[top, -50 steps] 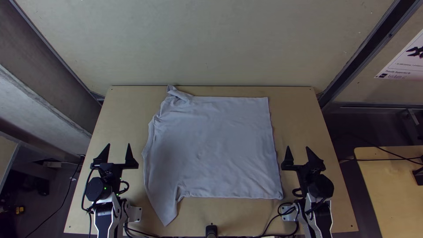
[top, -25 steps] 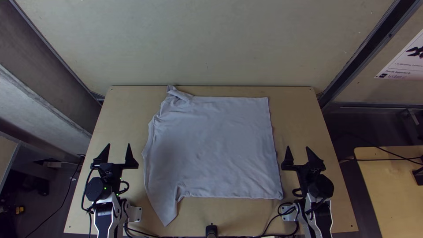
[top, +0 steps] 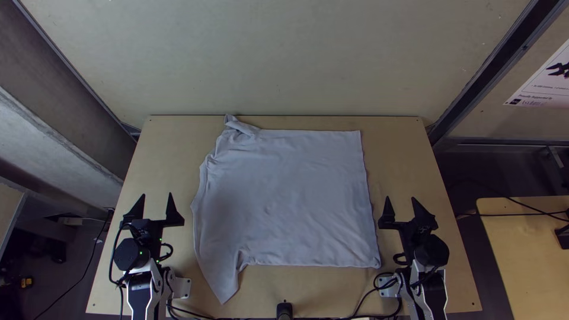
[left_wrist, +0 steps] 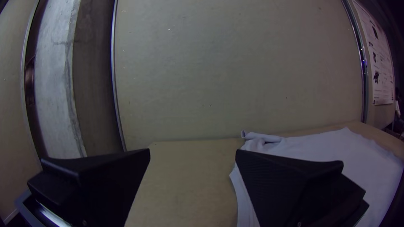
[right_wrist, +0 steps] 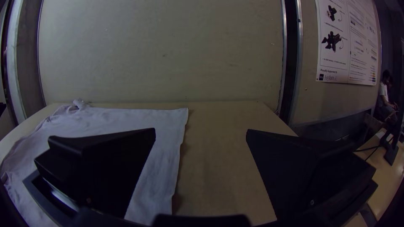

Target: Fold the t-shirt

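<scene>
We see the t-shirt [top: 290, 201] spread on the table [top: 172, 148]

Our left gripper [top: 156, 204] and our right gripper [top: 400, 207] are beside it, one at each side, both with fingers wide apart

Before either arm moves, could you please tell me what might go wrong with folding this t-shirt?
The bunched far-left corner of the t-shirt could get folded in as a lump. The sleeve sticking out toward the near edge might be left outside the fold. The cloth lies flat on the table, so the fingers may slip over it.
</scene>
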